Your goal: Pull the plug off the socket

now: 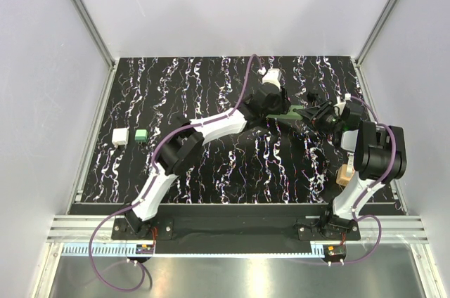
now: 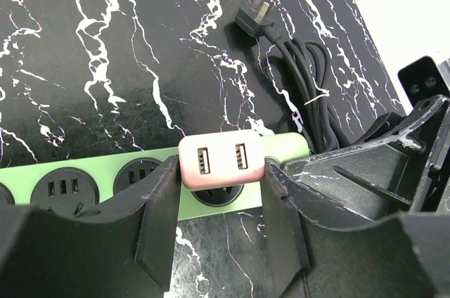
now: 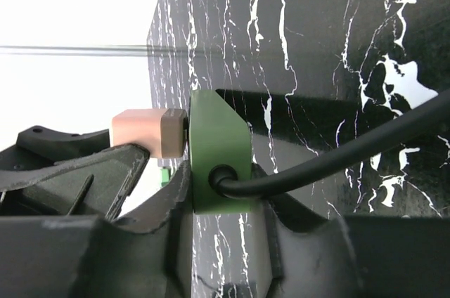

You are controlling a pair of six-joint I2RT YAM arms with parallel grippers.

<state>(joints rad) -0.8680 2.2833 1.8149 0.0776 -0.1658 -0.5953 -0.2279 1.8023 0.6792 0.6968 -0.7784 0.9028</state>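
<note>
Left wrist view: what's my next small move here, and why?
Probably draw the left pincer straight away from the green power strip: its fingers pinch the white plug, still seated in the end hole, while the right pincer clamps the strip's cord end as a brace.

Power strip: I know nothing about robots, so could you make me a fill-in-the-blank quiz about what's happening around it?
1. The plug in the green strip shows ____ USB ports on its face.
2. The left gripper is closed on the sides of the ____.
3. The right gripper holds the strip's end, where a ____ cord comes out.

Missing words: two; plug; black.
</note>
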